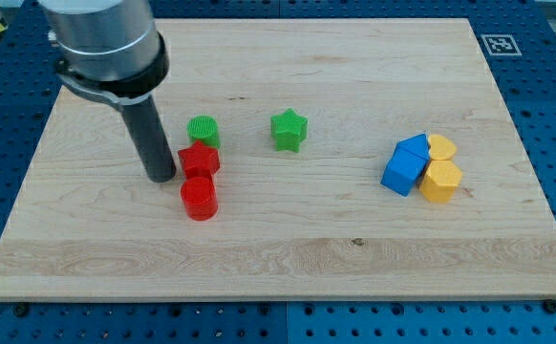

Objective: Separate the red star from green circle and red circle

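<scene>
The red star (200,161) sits left of the board's centre, between the green circle (203,130) just above it and the red circle (200,199) just below it. All three stand close together, touching or nearly so. My tip (160,177) rests on the board just to the left of the red star, very close to it.
A green star (288,130) stands alone to the right of the cluster. At the view's right two blue blocks (407,164) touch a yellow heart (441,146) and a yellow hexagon (441,180). The wooden board (288,258) lies on a blue pegboard.
</scene>
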